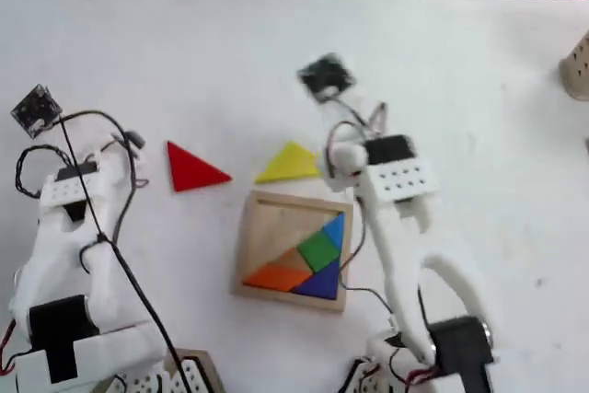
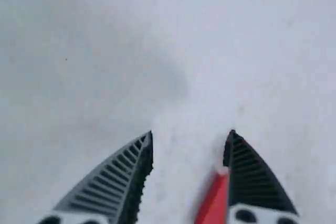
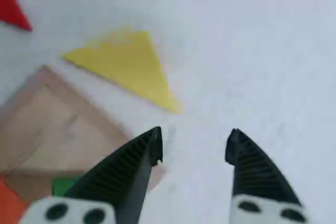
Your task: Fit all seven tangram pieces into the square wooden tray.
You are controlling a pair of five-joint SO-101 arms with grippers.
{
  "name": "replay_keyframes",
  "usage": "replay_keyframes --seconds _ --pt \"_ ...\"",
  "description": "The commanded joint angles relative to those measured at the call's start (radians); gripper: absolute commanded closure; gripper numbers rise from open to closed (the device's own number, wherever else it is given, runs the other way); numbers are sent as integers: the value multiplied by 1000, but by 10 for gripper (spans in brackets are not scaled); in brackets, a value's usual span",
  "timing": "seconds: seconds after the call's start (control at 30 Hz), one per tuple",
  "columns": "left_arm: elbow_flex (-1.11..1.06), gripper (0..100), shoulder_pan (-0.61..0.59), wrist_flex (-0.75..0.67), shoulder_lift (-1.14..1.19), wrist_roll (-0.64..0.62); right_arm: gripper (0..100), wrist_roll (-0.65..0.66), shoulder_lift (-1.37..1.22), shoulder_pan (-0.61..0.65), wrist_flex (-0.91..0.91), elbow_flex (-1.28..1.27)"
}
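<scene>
The square wooden tray (image 1: 267,218) lies at table centre holding several pieces, among them orange (image 1: 276,276), green (image 1: 319,248) and blue (image 1: 322,280) ones along its near right side. A yellow triangle (image 1: 290,163) lies just beyond the tray, and a red triangle (image 1: 191,170) rests farther left. My right gripper (image 3: 194,137) hangs open over bare table just right of the yellow triangle (image 3: 128,66), near the tray's corner (image 3: 47,124). My left gripper (image 2: 191,140) is open and low over the table, with the red triangle (image 2: 212,203) beside one finger.
Two small dark squares are mounted on the arms, one at the far left (image 1: 37,109) and one at the end of the right arm (image 1: 324,75). Cables trail over the left arm (image 1: 101,227). A pale wooden object (image 1: 575,66) stands at the right edge.
</scene>
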State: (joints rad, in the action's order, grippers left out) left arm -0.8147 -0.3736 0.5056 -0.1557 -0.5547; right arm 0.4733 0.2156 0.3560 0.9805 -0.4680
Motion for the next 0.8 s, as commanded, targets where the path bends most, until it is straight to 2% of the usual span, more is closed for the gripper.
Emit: replay_keyframes --seconds 0.0,0.23,0.43,0.53,0.77 --pt "5 771 -5 -28 -39 -14 773 132 -105 81 7 152" --pt "6 771 -2 -29 -39 -14 769 454 -417 137 125 394" --pt "5 771 -2 -54 -39 -11 769 717 -644 131 326 621" --pt "5 771 -2 -54 -39 -9 769 778 -731 131 403 733" --pt "5 771 -2 -52 -39 -8 769 784 -900 125 479 971"
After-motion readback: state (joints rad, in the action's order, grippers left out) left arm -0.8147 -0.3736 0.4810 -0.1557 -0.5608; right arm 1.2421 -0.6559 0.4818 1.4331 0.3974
